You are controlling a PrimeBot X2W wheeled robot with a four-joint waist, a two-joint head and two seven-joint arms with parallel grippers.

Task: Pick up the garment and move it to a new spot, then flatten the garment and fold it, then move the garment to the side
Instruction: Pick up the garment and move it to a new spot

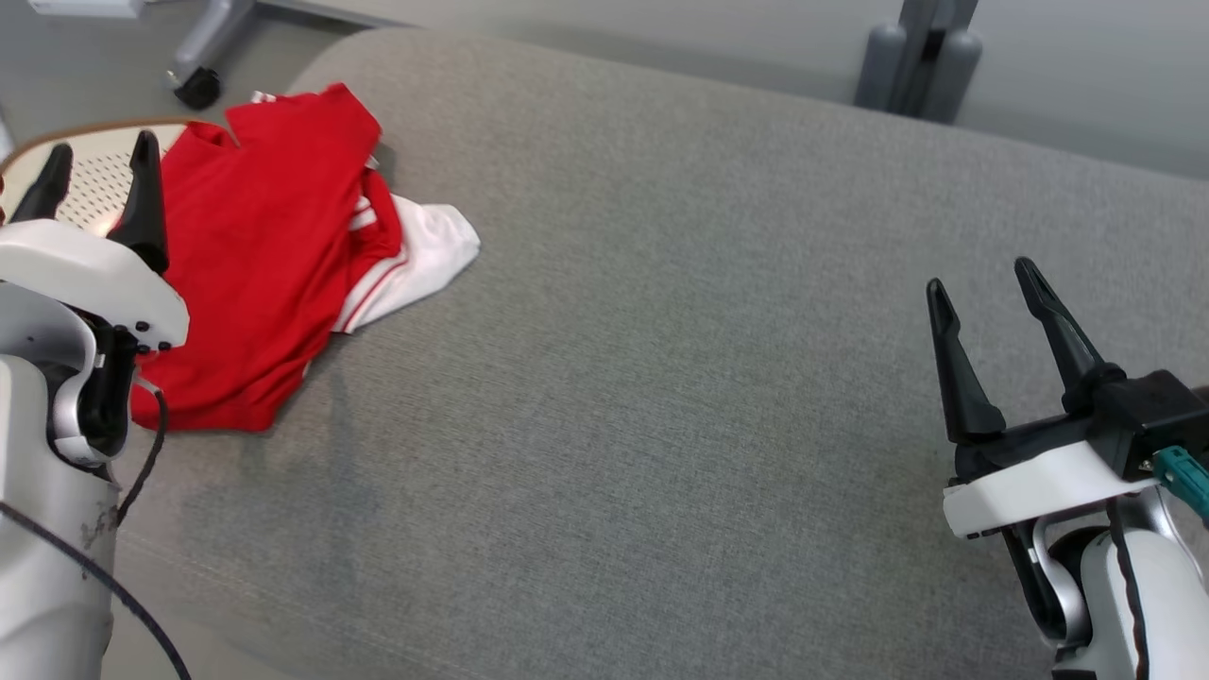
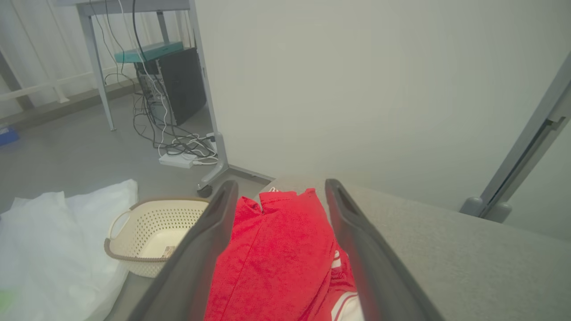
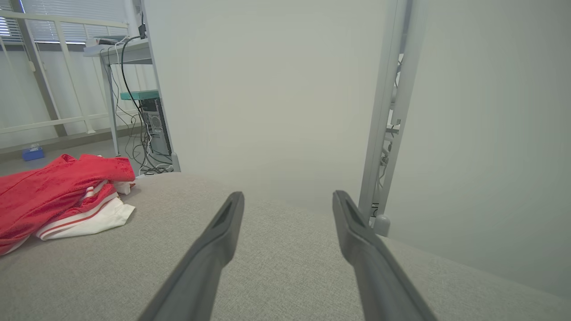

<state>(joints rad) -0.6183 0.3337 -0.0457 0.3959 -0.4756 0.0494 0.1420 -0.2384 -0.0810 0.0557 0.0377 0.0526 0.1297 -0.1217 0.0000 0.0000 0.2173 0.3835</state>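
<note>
A red garment (image 1: 255, 255) with white striped trim lies crumpled at the far left of the grey padded surface (image 1: 661, 378). My left gripper (image 1: 99, 179) hovers open at its left edge, above and apart from the cloth. In the left wrist view the garment (image 2: 276, 254) shows between the spread fingers (image 2: 209, 240) of the left gripper (image 2: 279, 189). My right gripper (image 1: 982, 283) stands open over bare surface at the right, far from the cloth. The right wrist view has the garment (image 3: 58, 191) at its left, with the right gripper (image 3: 287, 200) holding nothing.
A cream perforated basket (image 2: 147, 232) stands on the floor just off the surface's left end, beside white plastic sheeting (image 2: 58, 249). A desk with a computer and cables (image 2: 174, 93) is beyond. A grey stand (image 1: 921, 57) rises behind the surface's far edge.
</note>
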